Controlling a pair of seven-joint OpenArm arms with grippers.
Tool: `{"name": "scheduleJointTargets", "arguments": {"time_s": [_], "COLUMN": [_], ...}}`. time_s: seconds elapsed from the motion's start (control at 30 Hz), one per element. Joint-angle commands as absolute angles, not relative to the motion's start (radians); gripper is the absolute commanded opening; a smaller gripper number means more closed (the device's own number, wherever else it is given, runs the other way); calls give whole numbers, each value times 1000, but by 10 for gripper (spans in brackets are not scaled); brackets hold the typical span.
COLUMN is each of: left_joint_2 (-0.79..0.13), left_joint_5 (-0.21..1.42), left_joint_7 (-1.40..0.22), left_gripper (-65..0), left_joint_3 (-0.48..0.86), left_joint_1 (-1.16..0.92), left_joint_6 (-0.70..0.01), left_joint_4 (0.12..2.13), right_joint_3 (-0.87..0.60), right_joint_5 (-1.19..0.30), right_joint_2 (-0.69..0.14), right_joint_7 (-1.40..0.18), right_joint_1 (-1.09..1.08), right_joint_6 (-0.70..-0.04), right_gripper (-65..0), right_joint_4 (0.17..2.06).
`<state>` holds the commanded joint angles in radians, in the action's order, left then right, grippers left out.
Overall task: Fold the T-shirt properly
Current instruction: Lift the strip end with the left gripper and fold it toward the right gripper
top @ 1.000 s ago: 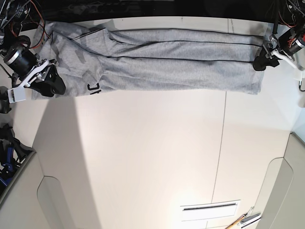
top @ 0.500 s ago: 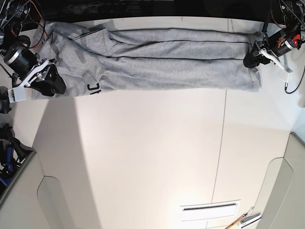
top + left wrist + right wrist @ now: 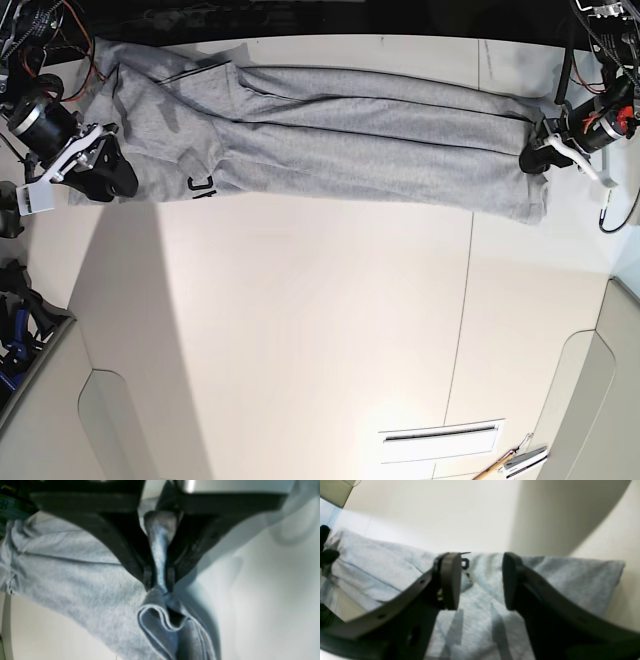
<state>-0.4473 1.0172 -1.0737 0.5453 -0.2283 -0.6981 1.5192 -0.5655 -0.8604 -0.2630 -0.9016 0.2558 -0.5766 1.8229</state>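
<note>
**Shirt stretched long, one end pinched**

The T-shirt point(image 3: 330, 140) lies as a long band on the table point(image 3: 320, 330), spanning between both end effectors. The left end effector point(image 3: 159, 583) is clamped on a bunched edge of the cloth. The right end effector point(image 3: 480, 580) stands wide apart, jaws straddling fabric without gripping. A good fold probably needs both ends held and even tension. Black lettering point(image 3: 200, 184) peeks out near the right end effector; unreadable.
</note>
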Motion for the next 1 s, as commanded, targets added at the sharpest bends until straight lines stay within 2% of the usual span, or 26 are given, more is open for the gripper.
{"name": "scheduleJointTargets", "arguments": {"time_s": [0.43,0.67,1.0], "left_joint_2": [-544,-543,-514], "left_joint_5": [948,846,809], "left_joint_7": [-1073,-1073,-1073], "left_gripper": [-650,-650,-650], "left_joint_3": [546,546,543], "left_joint_1": [-131,-134,-216], "left_joint_6": [-698,-698,-698], "left_joint_4": [1538,1688,1868], "right_joint_3": [-566,-566,-566], "right_joint_5": [-853,-844,-834], "right_joint_2": [-263,-263,-263], "right_joint_7": [-886,-871,-871], "right_joint_1": [255,255,255], "right_joint_6": [-577,-577,-577], "right_gripper": [-383,-383,-383], "right_joint_4": [1823,1823,1823]}}
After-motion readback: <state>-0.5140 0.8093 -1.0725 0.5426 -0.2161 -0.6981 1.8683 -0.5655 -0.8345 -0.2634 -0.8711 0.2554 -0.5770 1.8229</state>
